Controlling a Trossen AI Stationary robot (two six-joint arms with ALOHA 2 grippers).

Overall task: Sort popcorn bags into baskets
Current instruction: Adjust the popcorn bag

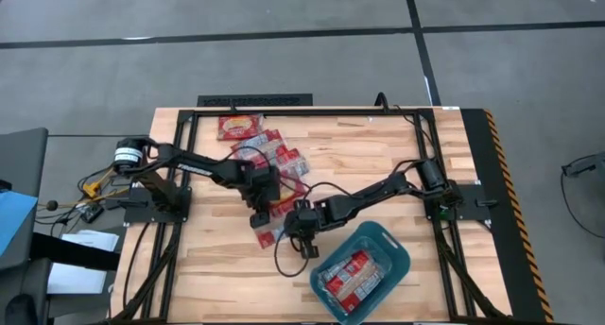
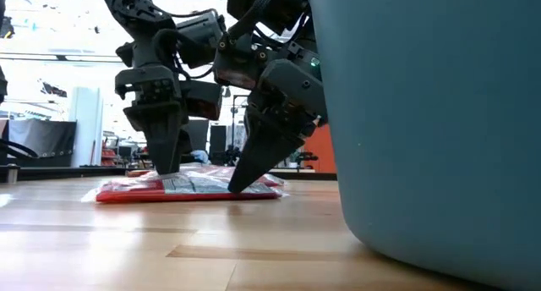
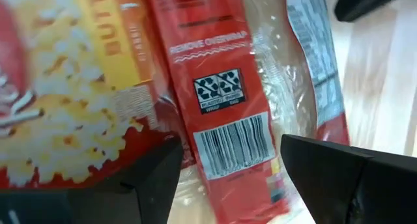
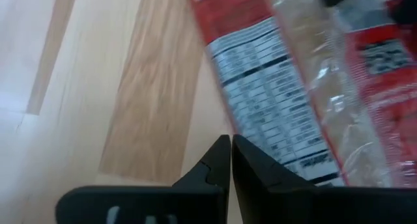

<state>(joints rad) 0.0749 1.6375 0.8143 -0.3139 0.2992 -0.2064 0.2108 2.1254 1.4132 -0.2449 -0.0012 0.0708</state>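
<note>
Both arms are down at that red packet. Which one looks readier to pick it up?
Probably the left. The left gripper has its fingers spread on either side of the popcorn bag. The right gripper has its fingers shut, tips at the bag's edge, so it would have to open first.

teal tub (image 1: 392,245): packets inside | loose popcorn bags (image 1: 274,155): table (image 1: 227,278) centre

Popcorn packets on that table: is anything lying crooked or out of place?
Somewhat. One popcorn bag lies askew in the table's middle, touching the overlapping pile behind it. Both arms are on it: the left gripper open over it, the right gripper shut at its edge. Bags in the teal basket look settled.
</note>
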